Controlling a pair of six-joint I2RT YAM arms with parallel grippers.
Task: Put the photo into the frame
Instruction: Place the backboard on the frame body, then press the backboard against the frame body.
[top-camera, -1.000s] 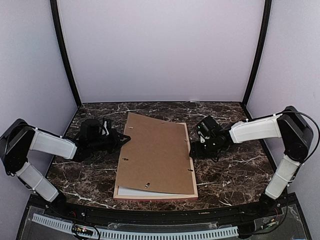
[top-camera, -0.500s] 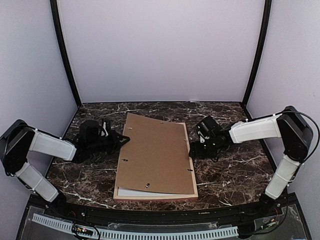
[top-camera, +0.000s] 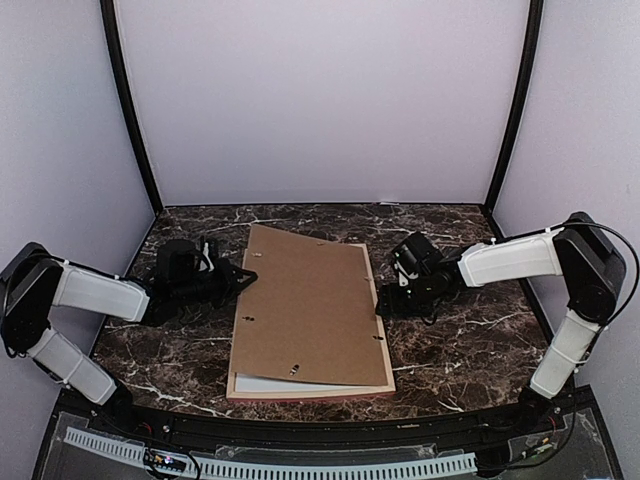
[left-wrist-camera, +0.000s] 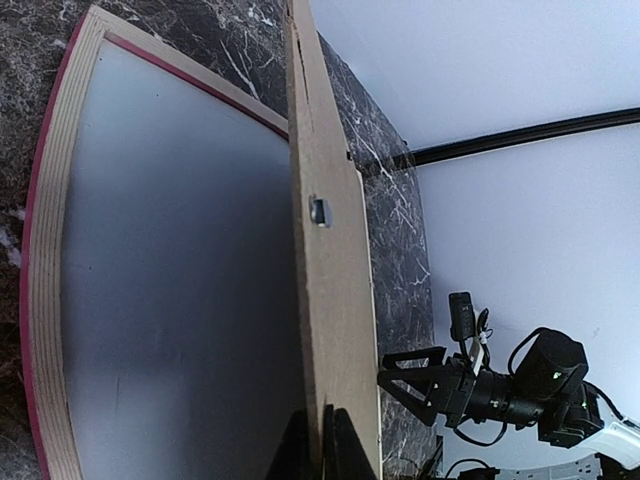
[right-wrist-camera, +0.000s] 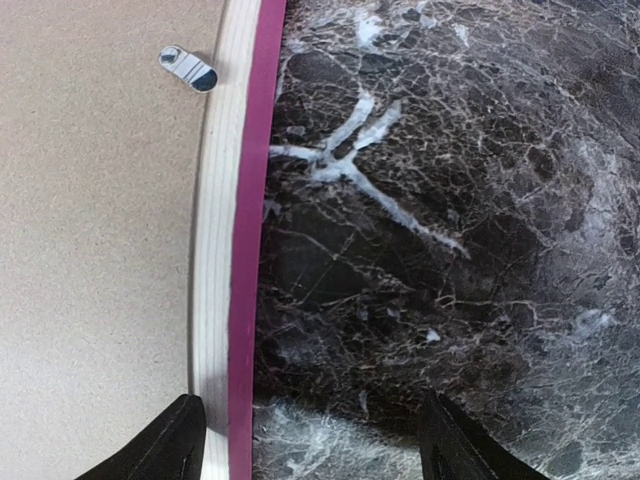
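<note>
Left pincer (top-camera: 244, 277) pinches the thin backing board (top-camera: 310, 300), likely stiff and light, by its edge over the frame (top-camera: 310, 393); right pincer (top-camera: 384, 300) stands spread.

Dark white-veined marble tabletop (top-camera: 450, 350), plain lilac walls (top-camera: 320, 100), two black corner posts (top-camera: 130, 110), soft even light

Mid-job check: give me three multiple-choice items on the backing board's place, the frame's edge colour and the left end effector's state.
1. The backing board lies: A) skewed on the frame; B) on bare table; C) against the wall.
2. Frame's outer edge: A) black; B) pink-red; C) green.
3. The left end effector is: A) open; B) shut on the board's edge; C) unseen.
Key: 1A, it overlaps the frame askew; 2B, the right wrist view shows it; 3B, it pinches the board.
</note>
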